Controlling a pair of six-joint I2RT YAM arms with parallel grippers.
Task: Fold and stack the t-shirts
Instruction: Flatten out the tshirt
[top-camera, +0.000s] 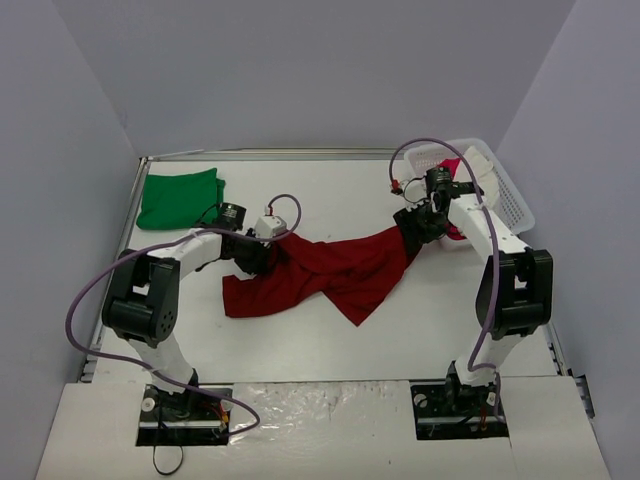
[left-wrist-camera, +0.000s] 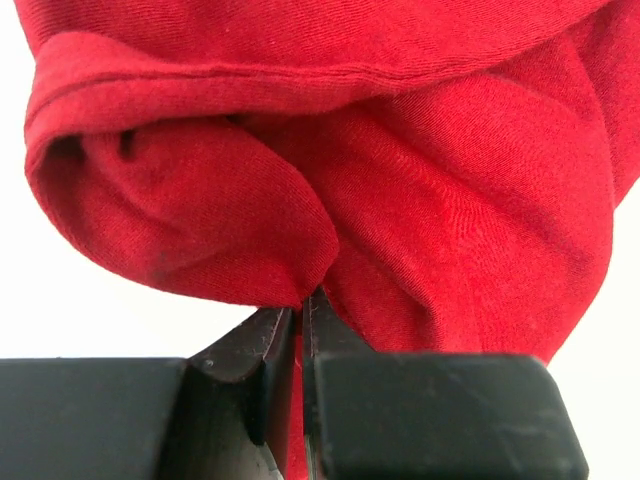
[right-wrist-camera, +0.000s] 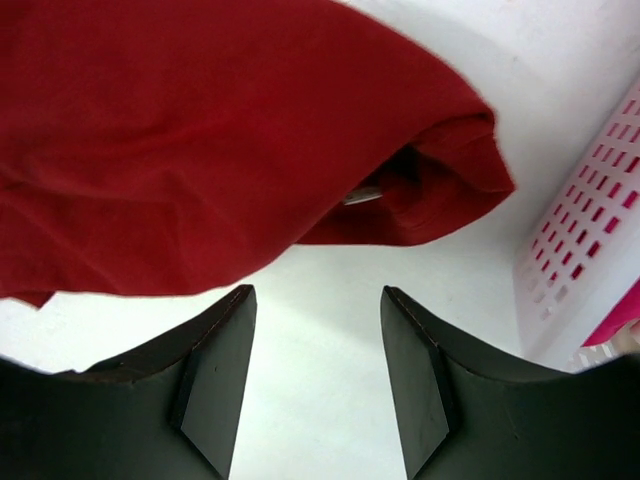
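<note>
The dark red t-shirt (top-camera: 330, 268) lies crumpled across the middle of the table. My left gripper (top-camera: 262, 254) is shut on a bunched fold at the shirt's left end; the wrist view shows the red cloth (left-wrist-camera: 330, 180) pinched between the jaws of this gripper (left-wrist-camera: 300, 310). My right gripper (top-camera: 415, 232) is open at the shirt's right end, its jaws just short of the red cloth (right-wrist-camera: 200, 140) above bare table, holding nothing (right-wrist-camera: 318, 295). The green t-shirt (top-camera: 180, 198) lies folded at the far left corner.
A white slatted basket (top-camera: 500, 190) with pink cloth inside stands at the far right, close behind my right arm; its wall shows in the right wrist view (right-wrist-camera: 590, 240). Grey walls enclose the white table (top-camera: 330, 190) on three sides.
</note>
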